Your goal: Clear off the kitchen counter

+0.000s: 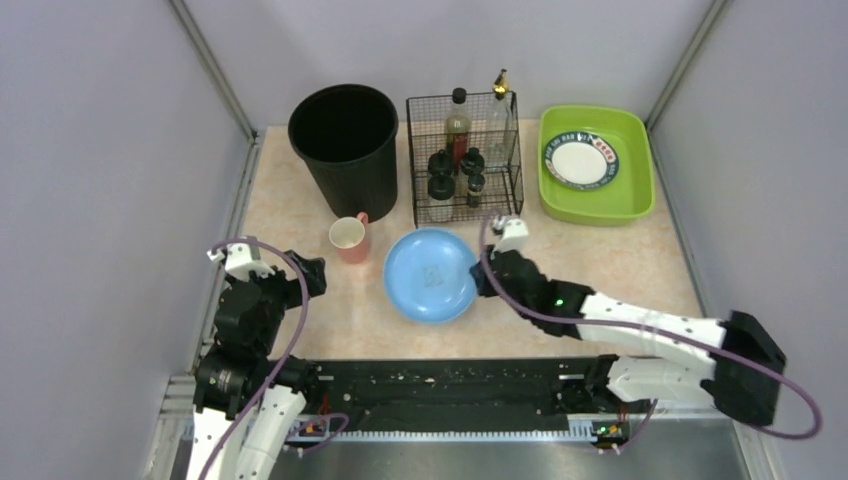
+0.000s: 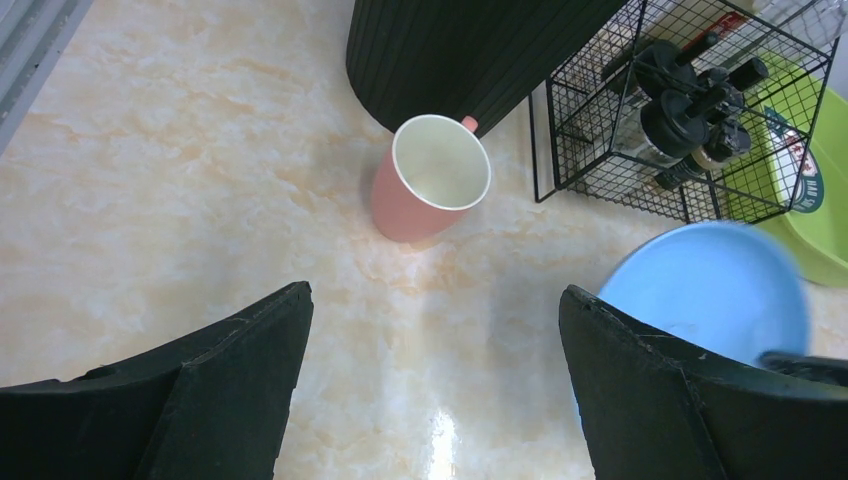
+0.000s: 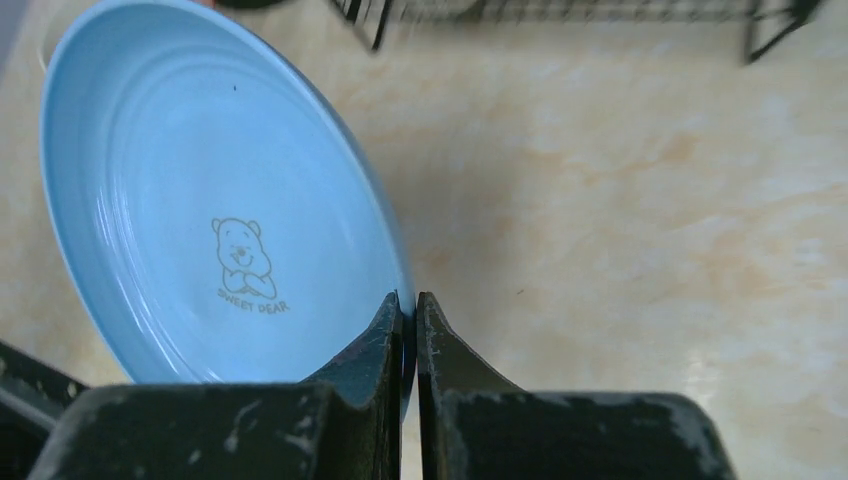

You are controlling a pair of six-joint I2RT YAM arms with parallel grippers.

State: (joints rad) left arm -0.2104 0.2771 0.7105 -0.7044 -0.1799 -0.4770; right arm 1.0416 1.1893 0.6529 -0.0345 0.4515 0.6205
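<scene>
The beige speckled kitchen counter (image 1: 600,260) holds a light blue plate (image 1: 432,274) with a bear print and a pink cup (image 1: 349,238). My right gripper (image 1: 483,280) is shut on the right rim of the blue plate (image 3: 200,200), one finger above and one below, and the plate looks tilted up on that side. My left gripper (image 1: 308,272) is open and empty, low over the counter just left of the cup. In the left wrist view the cup (image 2: 430,190) stands upright ahead of the fingers (image 2: 250,380), and the plate (image 2: 710,290) is at the right.
A black bin (image 1: 345,145) stands at the back. A black wire basket (image 1: 465,160) of bottles stands next to it. A lime-green tray (image 1: 630,200) at the back right holds a white plate (image 1: 580,160). Grey walls border the counter; a black rail (image 1: 450,385) runs along the front.
</scene>
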